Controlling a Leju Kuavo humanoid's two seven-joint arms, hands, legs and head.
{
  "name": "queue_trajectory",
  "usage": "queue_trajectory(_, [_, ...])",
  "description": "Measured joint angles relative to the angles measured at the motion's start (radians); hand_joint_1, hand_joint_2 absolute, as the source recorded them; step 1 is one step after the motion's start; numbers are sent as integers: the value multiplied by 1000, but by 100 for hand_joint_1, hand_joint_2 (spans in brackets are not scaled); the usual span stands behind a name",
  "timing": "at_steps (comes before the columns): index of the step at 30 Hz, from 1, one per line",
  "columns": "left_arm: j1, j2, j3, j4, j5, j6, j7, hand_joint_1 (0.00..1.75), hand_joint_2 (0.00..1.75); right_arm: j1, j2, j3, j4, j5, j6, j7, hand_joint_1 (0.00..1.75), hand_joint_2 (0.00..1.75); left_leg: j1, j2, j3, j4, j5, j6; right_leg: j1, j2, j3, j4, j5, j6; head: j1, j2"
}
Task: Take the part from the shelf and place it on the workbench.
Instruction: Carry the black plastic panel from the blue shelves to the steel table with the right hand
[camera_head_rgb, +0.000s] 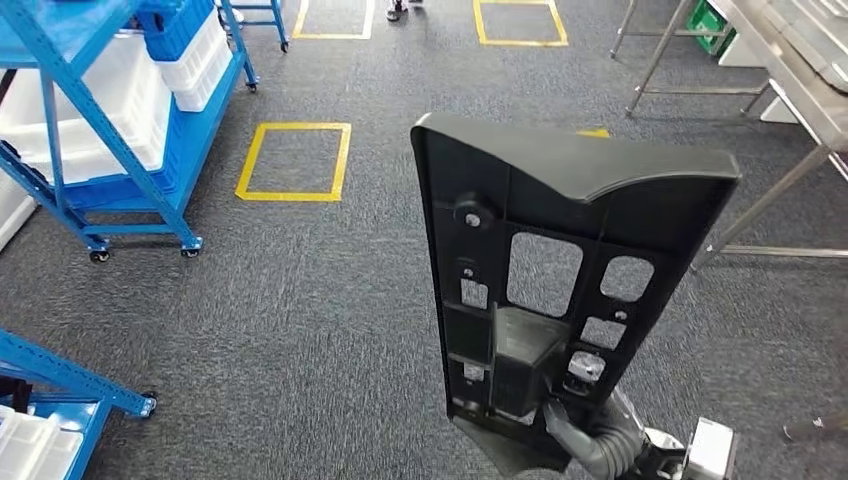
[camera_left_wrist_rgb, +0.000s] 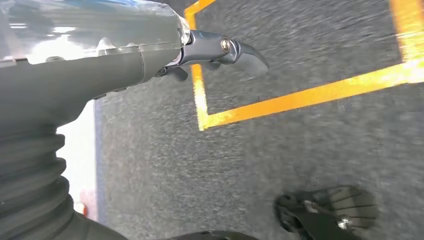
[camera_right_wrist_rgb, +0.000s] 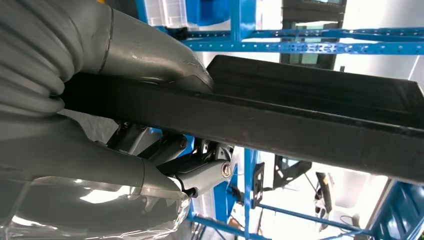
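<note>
A long black plastic part (camera_head_rgb: 545, 290) with several cut-outs stands upright in the lower middle of the head view. My right hand (camera_head_rgb: 600, 445) grips it at its lower end. In the right wrist view the thumb (camera_right_wrist_rgb: 150, 55) presses on one face of the part (camera_right_wrist_rgb: 310, 115) and the darker fingers (camera_right_wrist_rgb: 200, 172) curl under it. My left hand (camera_left_wrist_rgb: 150, 55) hangs over the grey carpet with its fingers (camera_left_wrist_rgb: 235, 52) stretched out and nothing in them. The metal workbench (camera_head_rgb: 800, 90) stands at the far right. The blue shelf (camera_head_rgb: 100, 150) is at the far left.
White bins sit on the blue wheeled shelf. A second blue rack corner (camera_head_rgb: 60, 385) juts in at the lower left. Yellow taped squares (camera_head_rgb: 295, 160) mark the carpet. A person's feet (camera_head_rgb: 405, 8) stand at the far edge. The workbench legs (camera_head_rgb: 760, 210) reach the floor on the right.
</note>
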Motion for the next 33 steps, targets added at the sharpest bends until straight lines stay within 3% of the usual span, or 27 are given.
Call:
queue_trajectory(2, [3, 0, 2, 0, 12, 3, 3, 0, 175, -22, -5, 7, 13, -5, 11, -2, 175, 175, 4, -35, -64, 132, -58, -6, 0, 23, 1, -1, 1, -4, 0, 0])
queue_trajectory(3, [5, 0, 4, 0, 17, 5, 2, 0, 175, -35, -7, 12, 22, -6, 16, -2, 175, 175, 6, -40, -92, 183, -71, -10, 0, 37, 1, 0, 0, -4, 0, 0])
queue_trajectory(4, [7, 0, 6, 0, 21, 9, 0, 0, 175, -47, -8, 17, 31, -7, 19, -2, 175, 175, 8, -42, -105, 200, -64, -13, -1, 51, 2, 3, -1, -3, 0, 0])
queue_trajectory(5, [8, 0, 9, 0, 25, 13, -5, 0, 175, -58, -10, 21, 40, -8, 22, -2, 175, 175, 11, -44, -100, 178, -37, -16, -3, 65, 2, 6, -2, 0, 0, 0])
queue_trajectory(6, [8, 0, 12, 0, 28, 17, -14, 0, 175, -69, -12, 25, 48, -9, 24, -1, 175, 175, 15, -51, -79, 121, 3, -19, -5, 78, 3, 11, -5, 4, 0, 0])
queue_trajectory(8, [6, -1, 20, 0, 33, 24, -36, 0, 175, -92, -19, 30, 58, -13, 28, 0, 175, 175, 24, -87, -28, -4, 59, -21, -7, 102, -3, 26, -14, 15, 0, 0])
queue_trajectory(10, [3, -3, 24, 0, 31, 28, -52, 0, 175, -106, -31, 31, 62, -17, 29, 2, 175, 175, 25, -111, -8, -55, 68, -14, -9, 120, -14, 37, -17, 28, 0, 0])
queue_trajectory(12, [-2, -5, 24, 0, 29, 31, -63, 0, 175, -109, -41, 31, 63, -20, 28, 8, 175, 175, 21, -98, -9, -59, 71, 0, -13, 135, -20, 36, -14, 41, 0, 0])
queue_trajectory(13, [-6, -6, 25, 0, 29, 31, -68, 0, 175, -110, -45, 32, 64, -21, 27, 13, 175, 175, 20, -89, -8, -62, 73, 8, -14, 131, -23, 38, -15, 46, 0, 0])
queue_trajectory(15, [-16, -10, 25, 0, 27, 29, -76, 0, 175, -116, -51, 33, 66, -20, 26, 23, 175, 175, 22, -70, -4, -69, 77, 19, -12, 88, -46, 86, -43, 52, 0, 0])
queue_trajectory(17, [-23, -14, 25, 0, 22, 23, -73, 0, 175, -127, -55, 38, 66, -20, 25, 28, 175, 175, 18, -48, -3, -71, 76, 26, -11, 38, -106, 206, -100, 57, 0, 0])
queue_trajectory(19, [-24, -17, 25, 0, 19, 19, -61, 0, 175, -135, -58, 45, 68, -19, 25, 31, 175, 175, 13, -22, -3, -71, 73, 30, -12, 23, -161, 308, -128, 58, 0, 0])
queue_trajectory(20, [-25, -19, 25, 0, 18, 17, -56, 0, 175, -136, -61, 47, 68, -19, 25, 33, 175, 175, 11, -10, -2, -71, 71, 31, -12, 20, -165, 311, -116, 57, 0, 0])
queue_trajectory(21, [-26, -21, 25, 0, 17, 17, -53, 0, 175, -138, -64, 49, 68, -19, 25, 35, 175, 175, 9, 1, 1, -71, 69, 31, -11, 13, -143, 268, -86, 53, 0, 0])
queue_trajectory(23, [-27, -25, 25, 0, 15, 16, -51, 0, 175, -144, -72, 52, 68, -19, 24, 38, 175, 175, 4, 18, 7, -71, 64, 27, -1, -34, -71, 129, -27, 40, 0, 0])
queue_trajectory(25, [-27, -26, 25, 0, 11, 16, -51, 0, 175, -149, -80, 54, 69, -23, 24, 39, 175, 175, -2, 34, 12, -71, 59, 19, 12, -72, -32, 48, -10, 26, 0, 0])
queue_trajectory(26, [-26, -26, 25, 0, 10, 18, -48, 0, 175, -151, -83, 54, 69, -26, 24, 40, 175, 175, -4, 43, 14, -72, 56, 14, 16, -71, -31, 40, -13, 21, 0, 0])
queue_trajectory(28, [-26, -25, 24, 0, 9, 21, -40, 0, 175, -151, -89, 55, 72, -35, 23, 42, 175, 175, -3, 53, 20, -71, 50, 4, 13, -45, -29, 33, -9, 12, 0, 0])
queue_trajectory(30, [-25, -25, 24, 0, 9, 23, -31, 0, 175, -155, -92, 56, 75, -40, 17, 45, 175, 175, -1, 17, 6, -28, 20, -5, 5, -21, -23, 22, -3, 2, 0, 0])
queue_trajectory(32, [-27, -25, 23, 0, 4, 20, -22, 0, 175, -155, -92, 56, 77, -39, 0, 48, 175, 175, 0, -28, -48, 89, -40, -10, 2, 3, -20, 20, -2, -5, 0, 0])
queue_trajectory(33, [-30, -25, 21, 0, 0, 18, -15, 0, 175, -150, -92, 56, 75, -35, -12, 49, 175, 175, 0, -35, -77, 151, -64, -11, 3, 15, -20, 21, -2, -7, 0, 0])
